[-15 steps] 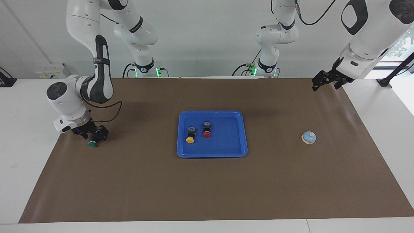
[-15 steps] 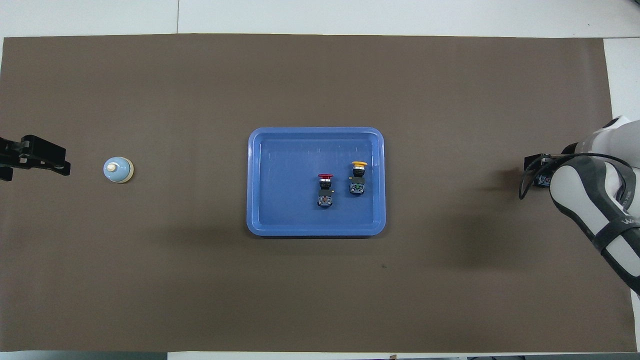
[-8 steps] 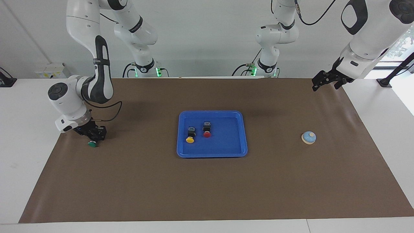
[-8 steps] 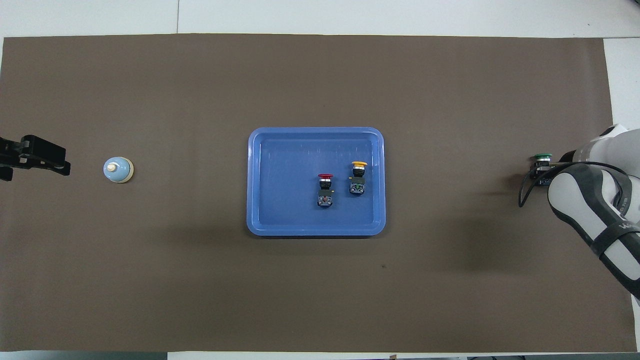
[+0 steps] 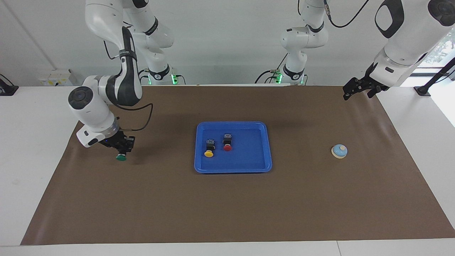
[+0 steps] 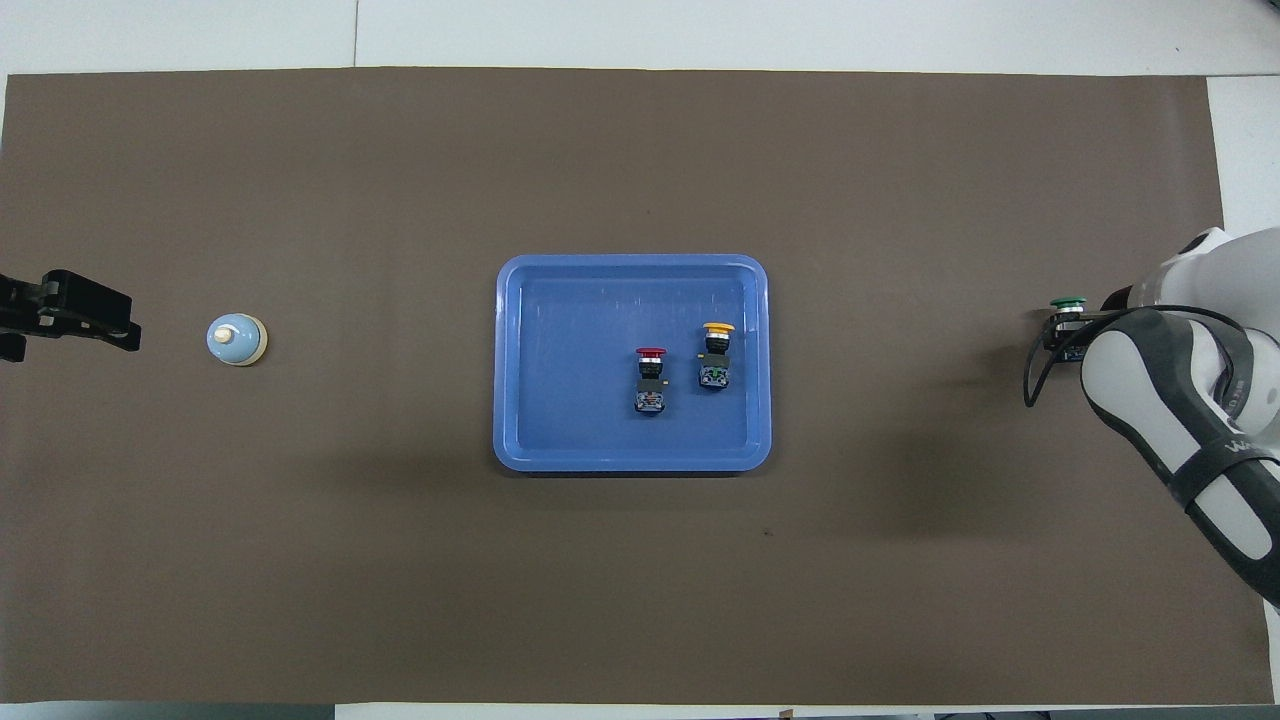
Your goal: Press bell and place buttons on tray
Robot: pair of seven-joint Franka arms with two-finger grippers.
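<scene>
Right end effector (image 5: pixel 122 149) clamps round-capped green button (image 5: pixel 121 157) (glossy), above brown mat (image 5: pixel 227 206)

**Room and furnishings: table, wall, window corner**

Table (image 5: pixel 21 170): white top, long and rectangular, its bare margins showing along every edge. Brown mat (image 5: pixel 227 206): matte, paper-like sheet covering most of the tabletop, slightly lifted at the corner by the white margin at the right arm's end. Wall (image 5: pixel 220 39): plain, pale grey-white, running along the robots' side of the table. White box (image 5: pixel 57 77): low, set on the table against the wall at the right arm's end. Window (image 5: pixel 442 46): a sliver at the left arm's end, daylight and foliage visible. Black stand (image 5: pixel 432 83): slanted leg with flat foot beside the window. Light: even, soft shadows on the mat.
</scene>
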